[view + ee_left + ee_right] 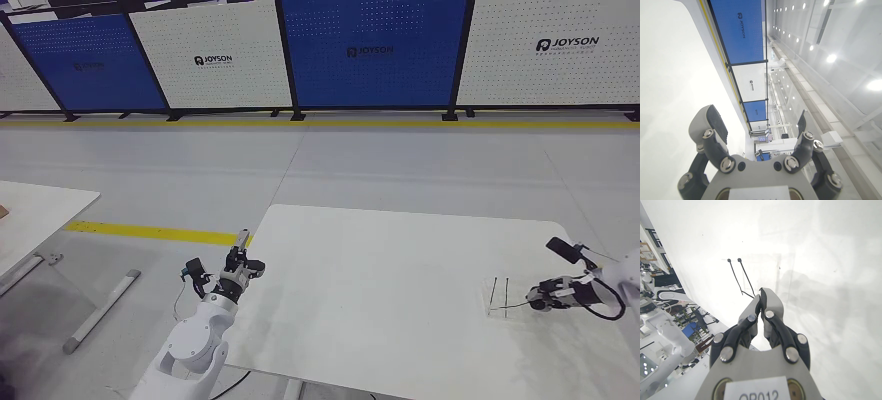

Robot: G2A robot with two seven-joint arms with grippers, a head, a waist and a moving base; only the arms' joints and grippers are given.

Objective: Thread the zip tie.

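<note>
Right wrist view shows what the top view barely does: two thin black plastic ties with small square heads lying side by side on a clear flat tray (768, 272) near the right edge of the table (810, 237). A third thin black strip runs from across the two ties to the right gripper (760, 295), whose ribbed black pads are squeezed together on that strip, and I can't tell if the tail of the nearer zip tie (746, 277) is pinched in there too. Left wrist view has the left gripper (757, 113) spread wide with nothing in it, over by the table's left edge, well apart from both ties.
</note>
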